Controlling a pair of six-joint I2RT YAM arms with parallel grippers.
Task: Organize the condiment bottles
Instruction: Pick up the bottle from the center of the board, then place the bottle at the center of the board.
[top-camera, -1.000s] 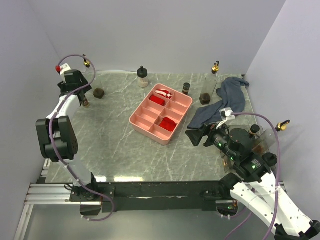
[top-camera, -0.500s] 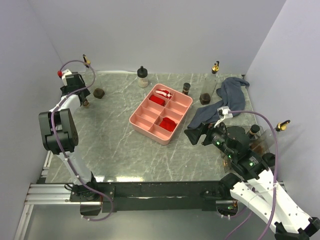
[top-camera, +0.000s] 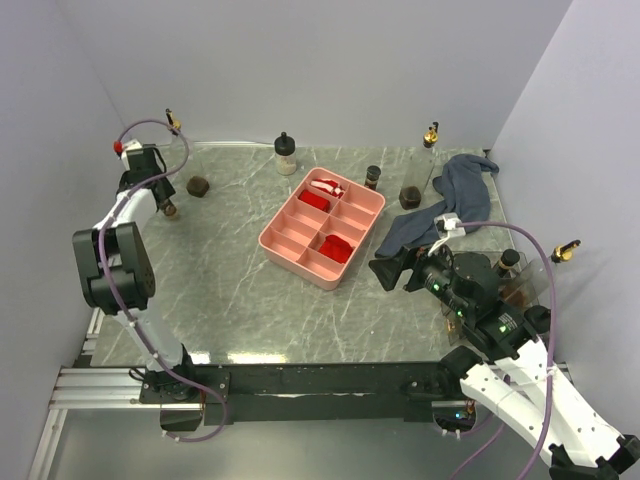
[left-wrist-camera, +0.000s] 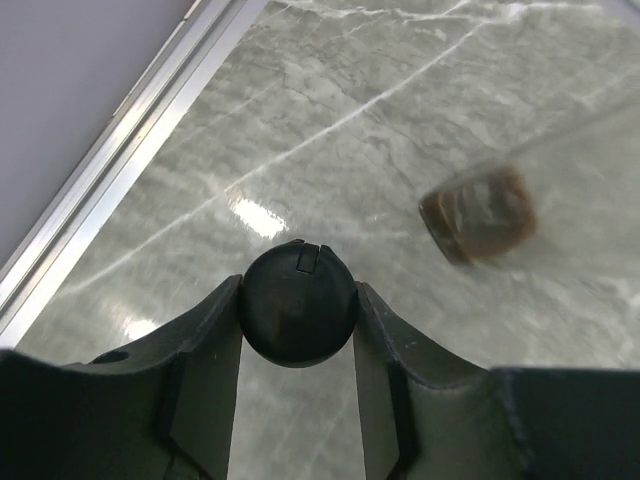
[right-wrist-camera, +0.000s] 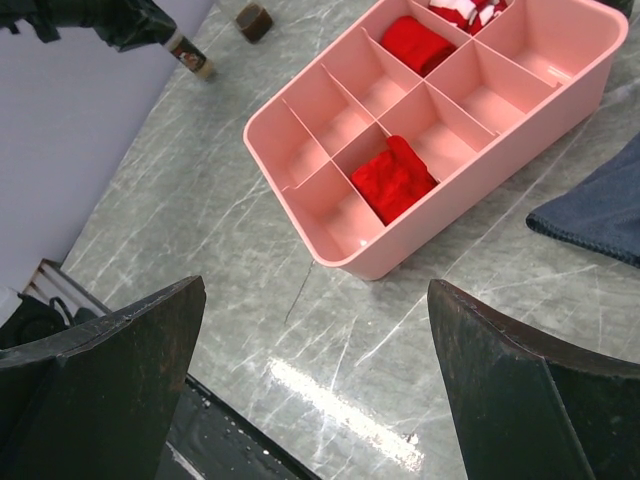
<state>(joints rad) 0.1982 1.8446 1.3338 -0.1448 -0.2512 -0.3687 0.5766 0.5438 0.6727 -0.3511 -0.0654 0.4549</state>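
The left tool (left-wrist-camera: 298, 295) is clamped on the black cap of a brown bottle (left-wrist-camera: 298, 325), which it holds at a tilt. A tall clear glass bottle with dark liquid in its bottom stands near the tool, ahead and to its right. The right tool (right-wrist-camera: 315, 295) hangs with its fingers spread wide and nothing between them. The pink divided tray (right-wrist-camera: 340, 262) lies just ahead of it.

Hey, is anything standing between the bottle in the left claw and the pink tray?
Nothing visible does. The left claw grips the black-capped bottle, and bare table runs from it to the pink tray. A tall clear glass bottle with dark liquid stands nearby, but beyond that line.
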